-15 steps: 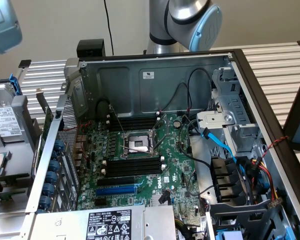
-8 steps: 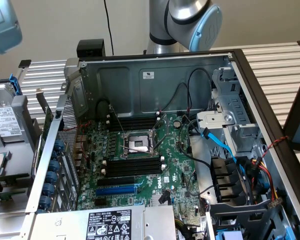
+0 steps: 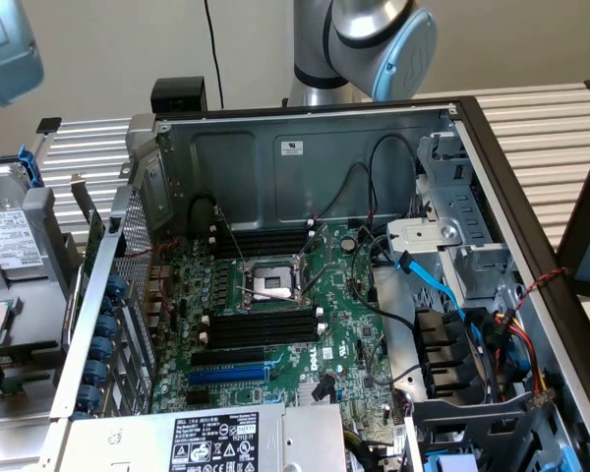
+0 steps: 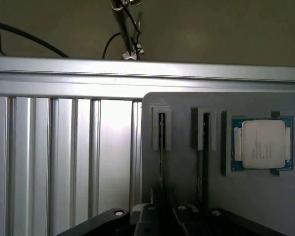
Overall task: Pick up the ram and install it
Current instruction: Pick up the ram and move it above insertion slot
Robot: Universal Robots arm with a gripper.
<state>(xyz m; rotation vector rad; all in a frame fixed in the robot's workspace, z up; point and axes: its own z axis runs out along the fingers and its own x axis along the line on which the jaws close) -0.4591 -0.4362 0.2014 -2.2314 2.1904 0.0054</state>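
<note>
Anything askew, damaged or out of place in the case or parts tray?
Nothing stands out. Both ram sticks sit straight in the grey tray's slots, the processor lies square in its holder, and the motherboard in the open case shows no damage.

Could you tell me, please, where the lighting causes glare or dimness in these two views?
Wrist view: a bright glare patch washes out part of the ribbed aluminium table, the processor's lid shines pale, and the background above stays dim. Exterior view: the motherboard and the case wall are evenly lit, without glare.
</note>
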